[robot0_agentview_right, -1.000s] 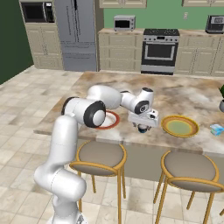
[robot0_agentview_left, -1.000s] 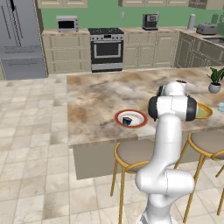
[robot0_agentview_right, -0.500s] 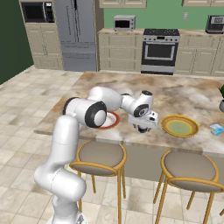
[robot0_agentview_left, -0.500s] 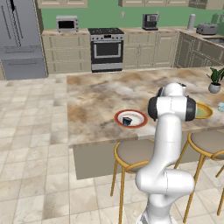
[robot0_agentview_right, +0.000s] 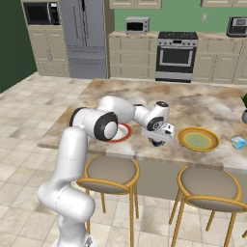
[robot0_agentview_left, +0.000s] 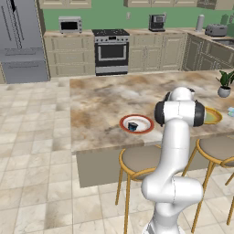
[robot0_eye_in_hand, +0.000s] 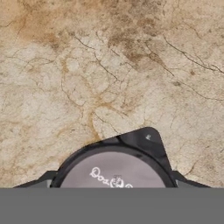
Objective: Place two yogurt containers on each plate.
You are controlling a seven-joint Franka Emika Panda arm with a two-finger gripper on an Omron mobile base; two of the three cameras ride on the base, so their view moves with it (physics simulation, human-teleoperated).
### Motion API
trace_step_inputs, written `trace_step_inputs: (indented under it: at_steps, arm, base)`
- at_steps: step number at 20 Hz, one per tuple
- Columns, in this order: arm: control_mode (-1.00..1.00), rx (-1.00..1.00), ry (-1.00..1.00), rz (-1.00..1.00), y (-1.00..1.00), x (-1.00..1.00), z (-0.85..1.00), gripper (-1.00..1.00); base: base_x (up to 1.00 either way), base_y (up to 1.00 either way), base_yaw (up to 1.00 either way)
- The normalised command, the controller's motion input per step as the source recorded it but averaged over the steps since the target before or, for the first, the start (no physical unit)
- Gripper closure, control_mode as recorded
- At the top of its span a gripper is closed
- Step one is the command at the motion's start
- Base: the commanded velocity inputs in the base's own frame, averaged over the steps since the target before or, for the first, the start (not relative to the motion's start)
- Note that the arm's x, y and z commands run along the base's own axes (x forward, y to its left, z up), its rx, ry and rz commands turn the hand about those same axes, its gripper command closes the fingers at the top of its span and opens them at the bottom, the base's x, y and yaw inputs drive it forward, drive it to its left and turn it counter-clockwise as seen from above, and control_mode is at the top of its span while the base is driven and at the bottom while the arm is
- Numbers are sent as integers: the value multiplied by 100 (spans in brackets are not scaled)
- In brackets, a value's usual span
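Hand (robot0_agentview_right: pixel 157 142) closed around 1 dark yogurt cup (robot0_eye_in_hand: pixel 114 170) | near bench (robot0_agentview_right: pixel 202 106) front edge | between 2 plates

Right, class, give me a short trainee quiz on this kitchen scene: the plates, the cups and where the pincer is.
1. True or false: a dark cup sits on the red plate.
2. How many cups lie on the yellow plate?
3. The pincer, with a second dark cup between its tips, is over: A the red plate; B bare counter between the plates; C the yellow plate.

Key: 1 true; 2 zero; 3 B.
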Motion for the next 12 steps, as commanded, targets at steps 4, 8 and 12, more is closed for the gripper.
trace_step_inputs:
  at_steps: [4,8,12]
  arm:
    - [-100,0,0,0,3,0,6,100]
    - [-100,-1,0,0,38,0,22,100]
    - [-100,-2,1,0,63,0,26,100]
  base:
    - [0,0,0]
    - [0,0,0]
    - [0,0,0]
